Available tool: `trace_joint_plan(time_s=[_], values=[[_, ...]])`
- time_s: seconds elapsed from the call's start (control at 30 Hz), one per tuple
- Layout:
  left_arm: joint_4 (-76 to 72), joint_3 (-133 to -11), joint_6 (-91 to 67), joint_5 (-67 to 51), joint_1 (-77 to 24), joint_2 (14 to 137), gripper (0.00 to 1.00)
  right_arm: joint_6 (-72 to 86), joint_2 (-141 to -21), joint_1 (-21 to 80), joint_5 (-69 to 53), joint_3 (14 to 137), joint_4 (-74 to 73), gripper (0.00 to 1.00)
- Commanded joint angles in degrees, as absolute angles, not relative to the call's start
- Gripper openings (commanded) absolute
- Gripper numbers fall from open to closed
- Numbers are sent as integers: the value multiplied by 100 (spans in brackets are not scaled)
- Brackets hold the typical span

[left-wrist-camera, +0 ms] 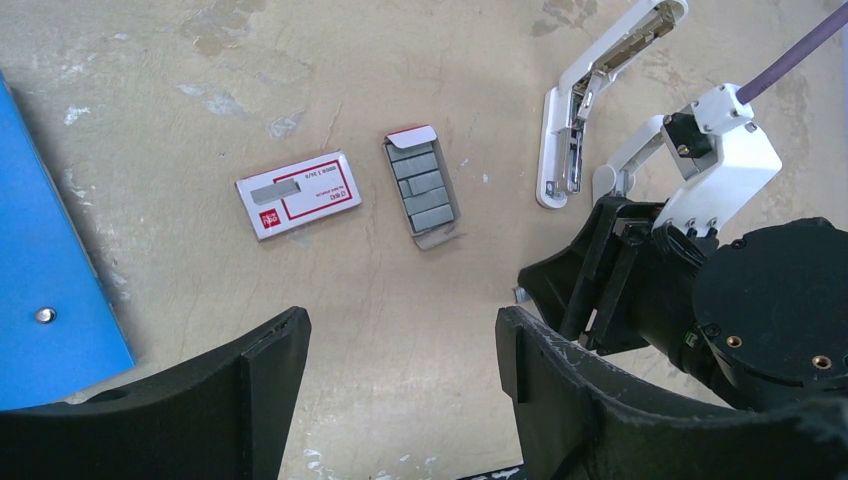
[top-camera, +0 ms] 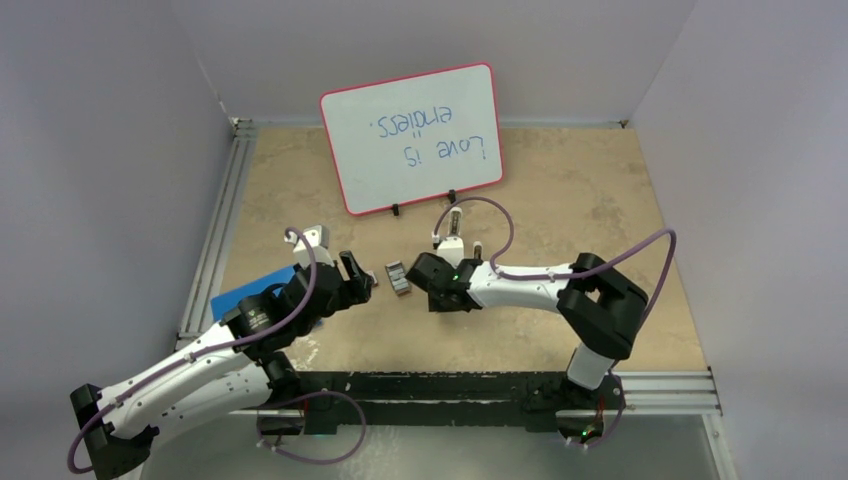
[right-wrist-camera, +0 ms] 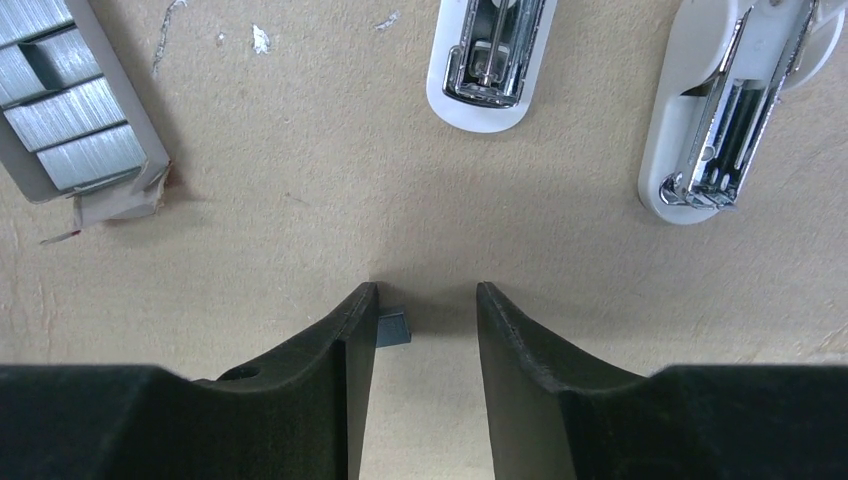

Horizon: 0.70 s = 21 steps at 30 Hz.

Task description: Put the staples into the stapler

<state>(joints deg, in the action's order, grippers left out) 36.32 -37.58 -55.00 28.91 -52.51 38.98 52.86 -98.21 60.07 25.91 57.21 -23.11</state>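
Note:
The staples point(left-wrist-camera: 424, 190) lie as silvery-grey strips in a grey tray on the table; they also show in the right wrist view point(right-wrist-camera: 70, 110) and from above point(top-camera: 398, 277). The red-and-white box sleeve point(left-wrist-camera: 298, 195) lies left of the tray. The white stapler point(right-wrist-camera: 730, 110) lies swung open with its metal channel showing, beside a shorter white part point(right-wrist-camera: 490, 60); it also shows in the left wrist view point(left-wrist-camera: 562, 140) and from above point(top-camera: 452, 225). My right gripper point(right-wrist-camera: 425, 300) is open, low over the table, with a small staple strip point(right-wrist-camera: 393, 326) against its left finger. My left gripper point(left-wrist-camera: 400, 340) is open and empty, near the tray.
A blue folder point(left-wrist-camera: 50, 260) lies at the left. A red-framed whiteboard point(top-camera: 412, 135) stands at the back. The two grippers face each other closely across the tray, the right gripper point(left-wrist-camera: 600, 290) showing in the left wrist view. Walls enclose the table.

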Motion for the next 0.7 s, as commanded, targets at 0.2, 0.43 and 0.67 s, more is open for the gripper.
trace_joint_plan(time_s=[0.2, 0.43, 0.67], values=[[3423, -3745, -5502, 2925, -5222, 3841, 69, 5354, -9851, 6014, 2821, 5713, -2738, 39], [3419, -3740, -5509, 2927, -5221, 3862, 69, 5332, -9912, 6000, 2677, 5597, -2716, 35], [3410, -3709, -5532, 2901, -5221, 3865, 69, 5243, -9714, 6003, 2547, 5415, -2848, 31]])
